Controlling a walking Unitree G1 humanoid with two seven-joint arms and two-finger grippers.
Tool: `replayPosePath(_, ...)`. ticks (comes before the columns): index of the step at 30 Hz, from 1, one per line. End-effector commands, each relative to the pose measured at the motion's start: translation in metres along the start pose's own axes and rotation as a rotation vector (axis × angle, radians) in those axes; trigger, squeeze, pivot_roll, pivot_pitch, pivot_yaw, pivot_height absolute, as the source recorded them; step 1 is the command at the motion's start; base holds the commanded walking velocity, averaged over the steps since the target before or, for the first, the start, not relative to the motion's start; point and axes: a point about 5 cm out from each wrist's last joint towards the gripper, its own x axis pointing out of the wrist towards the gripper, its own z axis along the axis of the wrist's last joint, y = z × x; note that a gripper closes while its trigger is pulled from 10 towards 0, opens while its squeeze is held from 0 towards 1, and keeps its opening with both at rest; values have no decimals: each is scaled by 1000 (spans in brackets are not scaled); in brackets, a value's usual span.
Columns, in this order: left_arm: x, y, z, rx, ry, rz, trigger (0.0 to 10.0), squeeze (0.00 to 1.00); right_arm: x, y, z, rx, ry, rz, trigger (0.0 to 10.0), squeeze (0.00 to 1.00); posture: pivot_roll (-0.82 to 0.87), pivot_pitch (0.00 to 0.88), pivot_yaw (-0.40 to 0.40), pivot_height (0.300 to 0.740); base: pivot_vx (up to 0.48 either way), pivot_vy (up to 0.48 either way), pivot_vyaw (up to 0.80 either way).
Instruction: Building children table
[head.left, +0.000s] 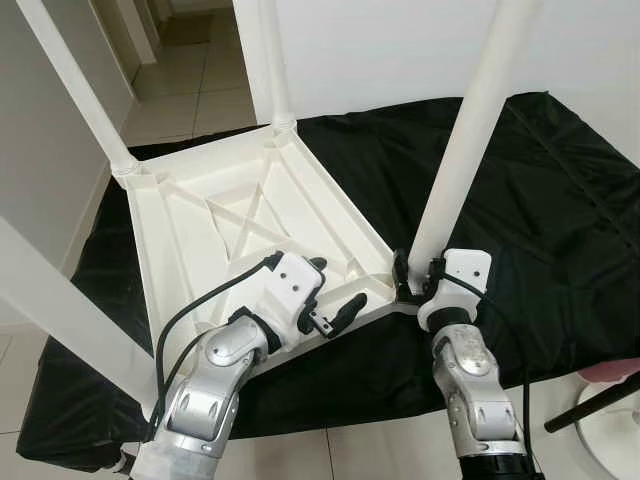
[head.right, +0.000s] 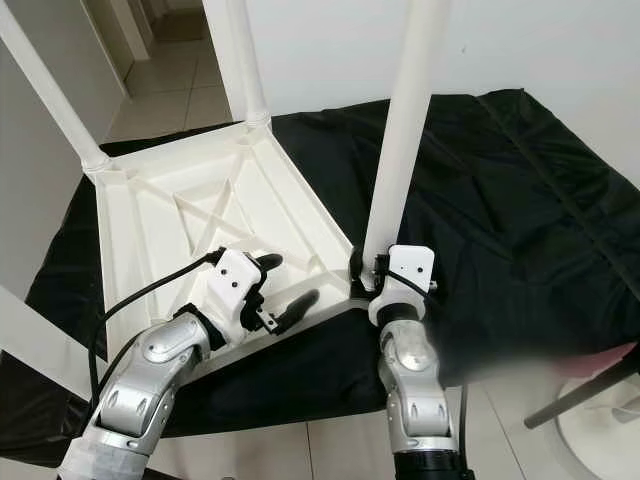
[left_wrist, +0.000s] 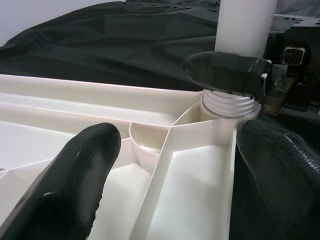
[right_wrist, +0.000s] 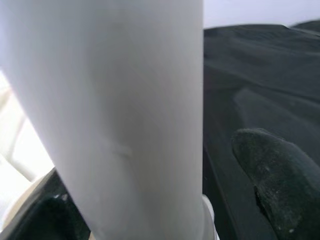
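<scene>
Children table, upside down on the black cloth, with four legs standing up.

The white tabletop lies in the centre-left of the frame. The right gripper is open around the base of the near-right leg, where threads are visible above the socket, so I judge this leg is not fully screwed in. The left gripper rests spread apart over the tabletop edge, holding nothing.
</scene>
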Motion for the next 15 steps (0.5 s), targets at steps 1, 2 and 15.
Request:
replayPosePath(1, -3, 3, -2, -18, 7, 36, 10000, 0, -2, -5, 6, 0, -21, 50, 10000, 0, -130, 75, 94, 740, 0, 0, 0)
replayPosePath(2, -4, 3, -3, -19, 8, 31, 10000, 0, -2, -6, 8, -14, -30, 78, 10000, 0, -130, 75, 94, 740, 0, 0, 0)
replayPosePath(15, -8, -1, -15, -65, 69, 29, 10000, 0, -2, -23, 5, -89, 13, 397, 10000, 0, -119, 59, 91, 740, 0, 0, 0)
